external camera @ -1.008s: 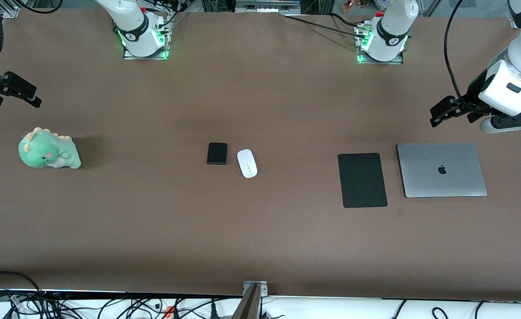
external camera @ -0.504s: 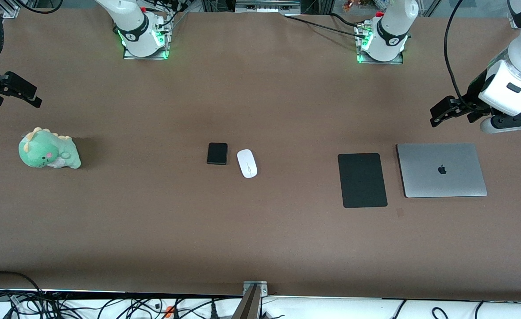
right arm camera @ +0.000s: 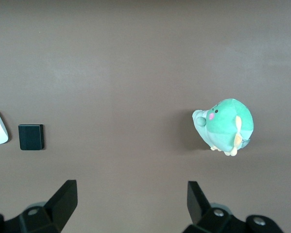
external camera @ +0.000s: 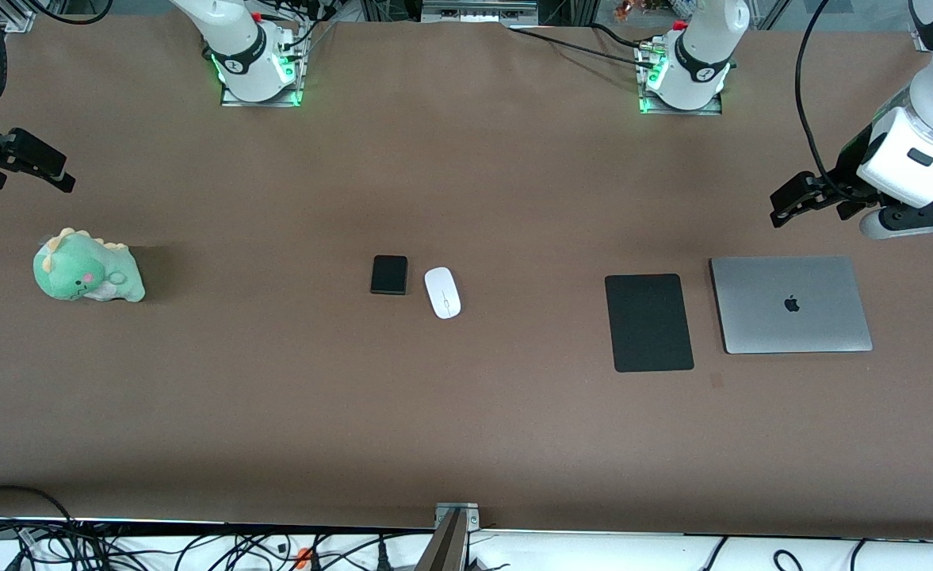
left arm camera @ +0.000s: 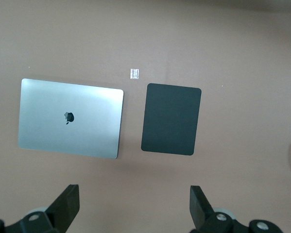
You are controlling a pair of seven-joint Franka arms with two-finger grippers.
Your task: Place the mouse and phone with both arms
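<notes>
at mid-table the phone (external camera: 389,274) lies beside the mouse (external camera: 442,292), both untouched.

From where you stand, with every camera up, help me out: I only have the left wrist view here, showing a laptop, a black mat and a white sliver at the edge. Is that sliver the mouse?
Observer: Yes. The front view shows the whole mouse lying mid-table, untouched.
Operator: Where is the phone? I can't see it.
Observer: The phone lies right beside the mouse, toward the right arm's end of the table, with a small gap between them.
Operator: What is the right arm doing?
Observer: The right gripper hangs open in the air at its end of the table, near a green plush dinosaur, holding nothing.
Operator: And mine?
Observer: The left gripper is open too, up near the laptop.
</notes>
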